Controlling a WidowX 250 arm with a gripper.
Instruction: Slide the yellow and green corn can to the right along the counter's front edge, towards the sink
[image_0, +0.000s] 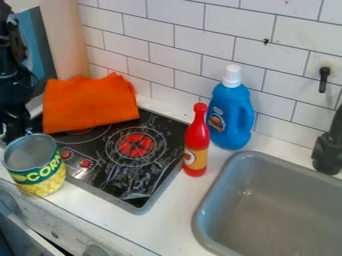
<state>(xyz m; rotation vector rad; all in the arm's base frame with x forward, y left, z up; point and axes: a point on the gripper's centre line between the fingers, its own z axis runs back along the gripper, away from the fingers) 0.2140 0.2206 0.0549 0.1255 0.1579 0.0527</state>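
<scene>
Taking the middle of the view as your clock centre, you have the black two-finger gripper (16, 131) between 9 and 10 o'clock, high by the left edge. You can't tell from here how far open it is, or whether it has hold of anything. Closest to it is the upright cylindrical metal can (41, 175) with a green-and-yellow label, between 8 and 9 o'clock at the front left of the black glass cooktop (137, 172).

The bright orange fabric cloth (90, 104) lies over the cooktop's back-left part, between 9 and 10. Your red plastic bottle (196, 137) with a yellow label stands just off centre towards 4, beside the cooktop's right edge. The blue plastic jug (227, 112) with a white cap stands between 2 and 3, near the white tiled wall (200, 37). The grey rectangular sink (287, 200) sits between 4 and 5.
</scene>
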